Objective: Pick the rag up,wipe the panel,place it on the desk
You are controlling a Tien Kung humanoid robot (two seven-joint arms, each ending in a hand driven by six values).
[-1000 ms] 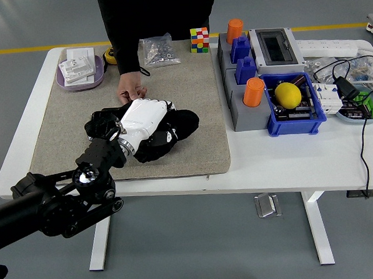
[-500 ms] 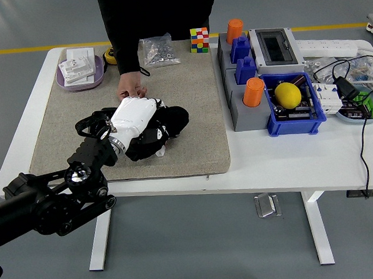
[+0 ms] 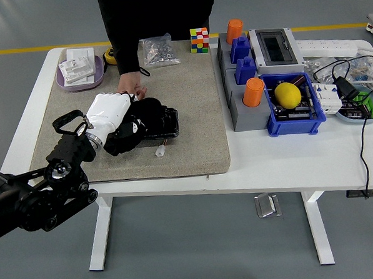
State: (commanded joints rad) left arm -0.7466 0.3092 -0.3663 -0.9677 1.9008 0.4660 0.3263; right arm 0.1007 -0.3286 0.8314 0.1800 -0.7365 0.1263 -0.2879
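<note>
My left hand (image 3: 131,125), white-backed with black fingers, lies on the left half of the grey-brown felt panel (image 3: 193,95), its fingers curled down onto the black rag (image 3: 155,120). The rag is bunched flat under and to the right of the hand. A person stands at the far side and rests one hand (image 3: 132,88) on the panel, just beyond my hand and close to it. A small white piece (image 3: 160,151) lies on the panel in front of the rag. My right arm is out of sight.
A purple tray (image 3: 63,81) with white parts sits back left, and a bag of screws (image 3: 159,51) and a colour cube (image 3: 199,40) at the panel's far edge. Right of the panel stand grey blocks (image 3: 240,109) with orange cylinders and a blue bin (image 3: 298,122) holding a yellow ball.
My left hand has slid left and slightly away across the panel, dragging the rag with it. The small white piece now lies uncovered. The person's hand has stayed put.
</note>
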